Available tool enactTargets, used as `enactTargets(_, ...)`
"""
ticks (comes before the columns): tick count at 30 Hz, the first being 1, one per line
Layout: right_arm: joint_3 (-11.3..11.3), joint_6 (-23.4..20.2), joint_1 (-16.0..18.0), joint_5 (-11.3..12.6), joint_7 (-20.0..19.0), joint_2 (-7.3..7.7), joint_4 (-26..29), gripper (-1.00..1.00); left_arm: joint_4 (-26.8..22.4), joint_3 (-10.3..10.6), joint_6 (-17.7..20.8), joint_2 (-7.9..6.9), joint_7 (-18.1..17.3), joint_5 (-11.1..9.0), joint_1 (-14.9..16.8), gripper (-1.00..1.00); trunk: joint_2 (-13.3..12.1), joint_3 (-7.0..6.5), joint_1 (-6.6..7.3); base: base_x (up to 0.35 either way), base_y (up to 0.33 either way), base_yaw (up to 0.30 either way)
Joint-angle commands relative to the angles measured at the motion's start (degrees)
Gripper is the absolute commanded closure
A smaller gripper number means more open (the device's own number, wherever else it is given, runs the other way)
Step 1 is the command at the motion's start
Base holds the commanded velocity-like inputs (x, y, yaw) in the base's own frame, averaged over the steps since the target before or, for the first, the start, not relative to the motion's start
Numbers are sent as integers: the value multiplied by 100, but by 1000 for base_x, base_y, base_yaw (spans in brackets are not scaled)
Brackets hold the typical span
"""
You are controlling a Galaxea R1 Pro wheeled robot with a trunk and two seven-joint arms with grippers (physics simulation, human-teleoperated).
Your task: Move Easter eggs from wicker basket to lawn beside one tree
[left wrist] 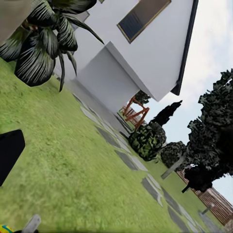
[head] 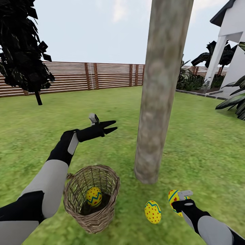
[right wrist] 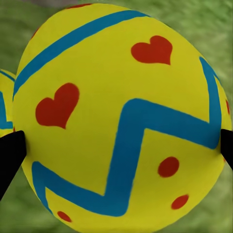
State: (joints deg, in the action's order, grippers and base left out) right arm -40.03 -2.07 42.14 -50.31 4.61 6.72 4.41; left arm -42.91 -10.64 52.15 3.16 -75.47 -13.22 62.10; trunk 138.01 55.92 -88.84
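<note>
The brown wicker basket (head: 91, 197) stands on the lawn (head: 190, 136) left of the thick pale tree trunk (head: 160, 95), with one yellow Easter egg (head: 94, 196) inside it. A second egg (head: 152, 211) lies on the grass just in front of the trunk's base. To its right, my right gripper (head: 177, 200) is shut on a third egg (head: 173, 197), which looms large between the black fingertips (right wrist: 10, 155) in the right wrist view as egg (right wrist: 121, 116). My left gripper (head: 112, 126) hovers open and empty above and beyond the basket.
A brown slat fence (head: 85, 76) runs along the back. A dark thin-trunked tree (head: 20, 44) stands far left. The white house (head: 231, 44) and palms (head: 236, 98) sit at the right, with stepping stones (left wrist: 131, 160) in the grass near the house (left wrist: 141, 53).
</note>
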Motion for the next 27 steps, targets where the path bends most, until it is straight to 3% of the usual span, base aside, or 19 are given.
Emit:
enactTargets(1,-31,-8,5,-57,14,-2,-1,100,-16,0,50,-14,-23,12,4,-100,44,24,-21,0,0,0)
enactTargets(13,-31,89,145,-57,14,-14,-18,100,-24,9,59,-35,-12,30,4,-100,523,239,-284,67,0,0)
enactTargets(24,-29,131,145,-57,14,-4,-4,100,-24,9,59,-35,-12,31,4,-100,538,483,-312,63,6,0)
enactTargets(27,-22,500,145,-59,14,3,0,100,-24,1,59,-42,-12,30,4,-100,542,549,-320,308,28,0)
